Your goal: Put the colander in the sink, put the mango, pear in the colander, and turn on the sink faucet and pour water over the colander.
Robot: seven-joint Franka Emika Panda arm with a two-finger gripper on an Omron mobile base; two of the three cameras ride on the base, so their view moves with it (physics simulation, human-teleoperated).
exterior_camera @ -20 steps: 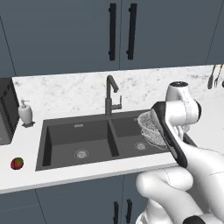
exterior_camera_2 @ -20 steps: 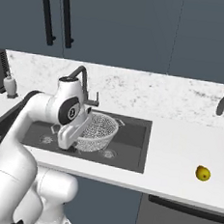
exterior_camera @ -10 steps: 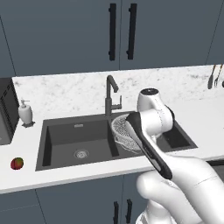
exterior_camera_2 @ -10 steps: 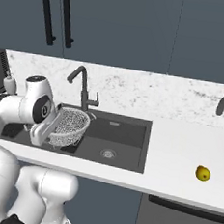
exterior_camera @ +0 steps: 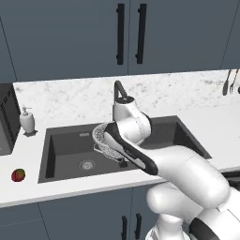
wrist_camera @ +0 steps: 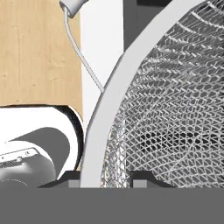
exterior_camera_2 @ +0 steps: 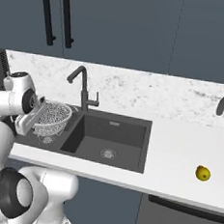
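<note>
The gripper is clamped on the rim of the colander, one fingertip on each side of the white band. The colander hangs tilted over the left basin of the sink, beside the sink faucet; the basin floor lies directly beneath it. The mango sits on the counter left of the sink, the pear well apart on the right. The arm hides much of the colander in the left base view.

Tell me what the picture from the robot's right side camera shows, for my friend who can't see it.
The robot's gripper is shut on the rim of the colander, holding it tilted over the left basin of the dark sink. The faucet stands behind the sink, and a yellow pear sits on the white counter far to the right.
</note>
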